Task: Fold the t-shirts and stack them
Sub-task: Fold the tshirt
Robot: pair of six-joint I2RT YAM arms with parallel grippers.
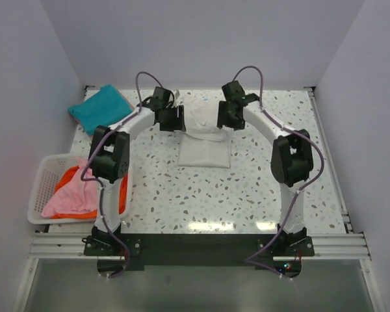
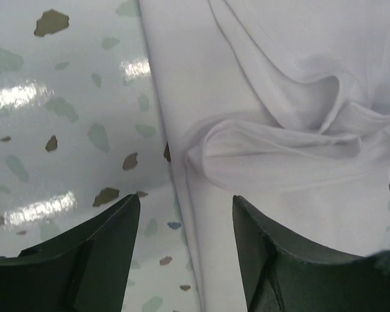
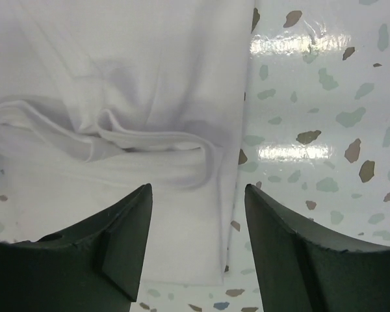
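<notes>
Both arms hover low over the white t-shirt (image 1: 205,153), which lies part-folded on the speckled desk (image 1: 247,195) between them. The left gripper (image 2: 185,201) stands wide open with nothing in it, straddling the shirt's left edge with one finger over bare desk and the other over cloth. The right gripper (image 3: 198,192), equally wide and empty, mirrors it on the right edge. Just ahead of each gripper the cloth bunches into a rumpled ridge. The likely trouble from here is a grasp that catches only the top layer, or takes that ridge unevenly on the two sides. Either could drag the fold open or leave it skewed. Off the left gripper's outer side, slightly beyond it, the teal t-shirt (image 1: 101,109) lies flat near the desk's far corner, well apart from the white one. Farther back from that gripper, beside the left arm's base, the white lattice basket (image 1: 42,170) holds the pink t-shirt (image 1: 68,200) heaped over the orange t-shirt (image 1: 67,175), both unfolded.
</notes>
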